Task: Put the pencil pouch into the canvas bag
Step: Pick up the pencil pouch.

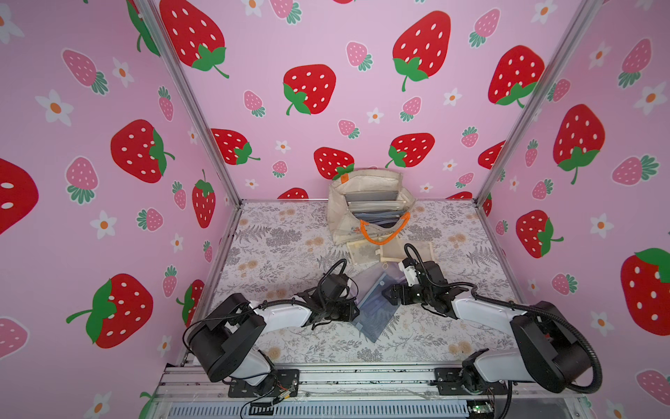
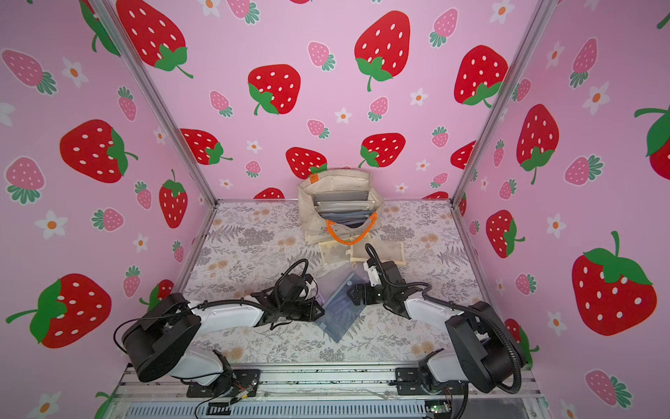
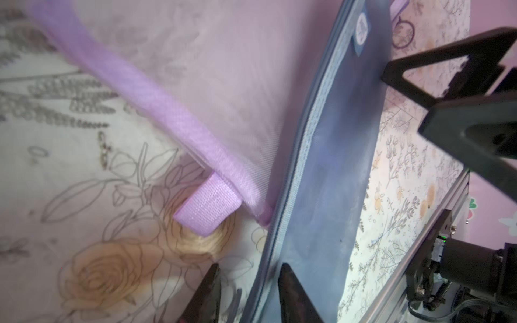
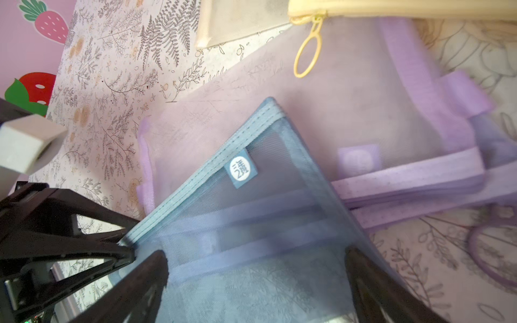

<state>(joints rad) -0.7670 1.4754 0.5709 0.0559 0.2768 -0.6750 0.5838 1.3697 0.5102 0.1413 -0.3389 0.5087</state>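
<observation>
The left gripper stood with its jaws partly apart, astride the zipper edge of the blue mesh pencil pouch; a strip of the floral tablecloth showed between one finger and that edge, so the jaws were not clamped on it; the right gripper faced it from the opposite side, its jaws spread wide above the same pouch and gripping nothing; the pouch lay flat on the table near the front middle, turned diagonally between the two grippers, outside the canvas bag and nearer the robot than it; a small blue label with a white round mark was sewn in at its zipper seam; it rested partly on top of a lilac mesh pouch, whose woven edge band and short fabric tab showed in the left wrist view; two cream mesh pouches lay side by side just in front of the bag, and the yellow ring pull of one lay over the lilac mesh; the canvas bag stood upright at the back middle of the table, close to the strawberry-print wall, its mouth open and flat grey-blue items stacked inside (what they were could not be told); an orange rope handle hung over its near side, and a small orange tab sat on a far corner of its rim.
</observation>
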